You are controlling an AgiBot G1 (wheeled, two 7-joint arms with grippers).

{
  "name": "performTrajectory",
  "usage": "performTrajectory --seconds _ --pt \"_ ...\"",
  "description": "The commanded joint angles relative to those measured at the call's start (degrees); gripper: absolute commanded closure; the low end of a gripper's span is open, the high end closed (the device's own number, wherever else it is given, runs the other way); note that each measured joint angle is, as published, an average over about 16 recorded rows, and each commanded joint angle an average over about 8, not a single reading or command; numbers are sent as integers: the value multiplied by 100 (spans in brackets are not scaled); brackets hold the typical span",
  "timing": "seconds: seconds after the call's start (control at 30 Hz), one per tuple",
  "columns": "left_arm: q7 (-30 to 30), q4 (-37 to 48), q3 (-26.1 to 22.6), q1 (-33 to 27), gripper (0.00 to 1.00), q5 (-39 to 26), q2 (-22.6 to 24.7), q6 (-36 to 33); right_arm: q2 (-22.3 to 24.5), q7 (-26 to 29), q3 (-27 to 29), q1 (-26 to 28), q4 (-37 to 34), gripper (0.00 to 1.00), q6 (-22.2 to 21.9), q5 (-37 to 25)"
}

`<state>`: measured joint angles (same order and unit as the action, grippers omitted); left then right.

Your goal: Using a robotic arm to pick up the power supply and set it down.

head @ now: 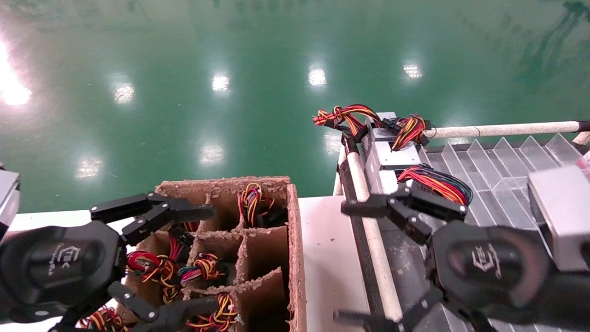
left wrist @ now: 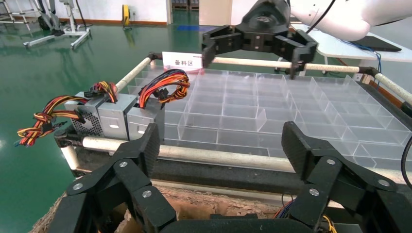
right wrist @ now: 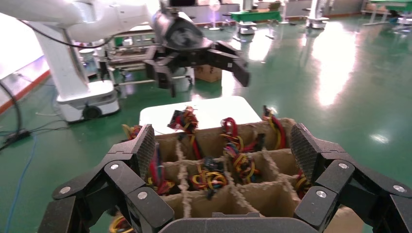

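Your left gripper (head: 207,260) hangs spread wide over the brown cardboard divider box (head: 295,258) stuffed with wire bundles, holding nothing. Your right gripper (head: 350,263) is wide open too, above the edge of the clear plastic compartment tray (head: 502,161). The small grey metal power supply (left wrist: 141,121) with its red-orange-blue-black wire loop sits at the tray's corner, next to two similar grey boxes (left wrist: 99,119).

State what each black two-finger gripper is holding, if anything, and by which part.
Nothing is held. The left gripper hangs open over the brown cardboard divider box; the right gripper is open beside the clear plastic compartment tray.
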<state>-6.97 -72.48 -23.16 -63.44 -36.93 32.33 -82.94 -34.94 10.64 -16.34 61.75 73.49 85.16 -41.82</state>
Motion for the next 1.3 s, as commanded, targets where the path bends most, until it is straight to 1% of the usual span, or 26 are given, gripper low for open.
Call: performTrajectory --seconds 0.03,0.17,1.3 --pt "0 0 0 0 0 0 0 0 -17 20 82 -44 16 0 127 -4" --pt "0 1 0 1 0 1 0 1 -28 27 125 -67 24 0 186 -5" --pt "0 1 0 1 0 1 0 1 -8 12 35 -23 6 0 52 -6"
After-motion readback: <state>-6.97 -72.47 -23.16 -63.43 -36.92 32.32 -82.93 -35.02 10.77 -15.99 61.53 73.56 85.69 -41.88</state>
